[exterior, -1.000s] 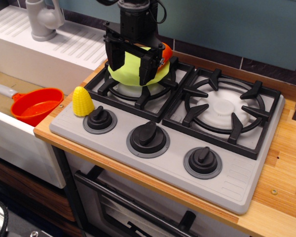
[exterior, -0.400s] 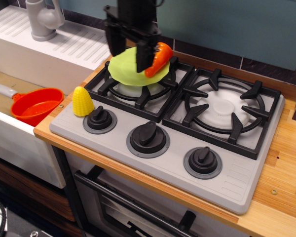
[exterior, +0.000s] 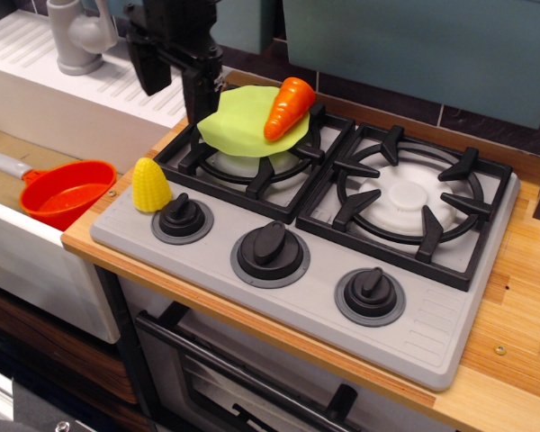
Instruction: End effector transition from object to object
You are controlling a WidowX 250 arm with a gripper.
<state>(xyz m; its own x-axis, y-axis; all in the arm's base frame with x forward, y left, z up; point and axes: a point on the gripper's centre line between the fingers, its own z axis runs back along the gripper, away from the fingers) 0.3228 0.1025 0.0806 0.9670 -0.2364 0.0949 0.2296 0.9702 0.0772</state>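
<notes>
My black gripper hangs open and empty above the counter edge, just left of the stove's back left burner. Its two fingers point down with nothing between them. A lime green plate lies on the back left burner grate. An orange toy carrot rests on the plate's right side. The gripper is to the left of the plate and apart from it. A yellow toy corn stands on the stove's front left corner, below the gripper.
An orange pot sits in the sink at left. A grey faucet stands at the back left. Three black knobs line the stove front. The right burner grate is bare. Wooden counter at right.
The gripper rose from over the plate and moved left, past the plate's edge. The carrot stays on the plate and now shows in full.
</notes>
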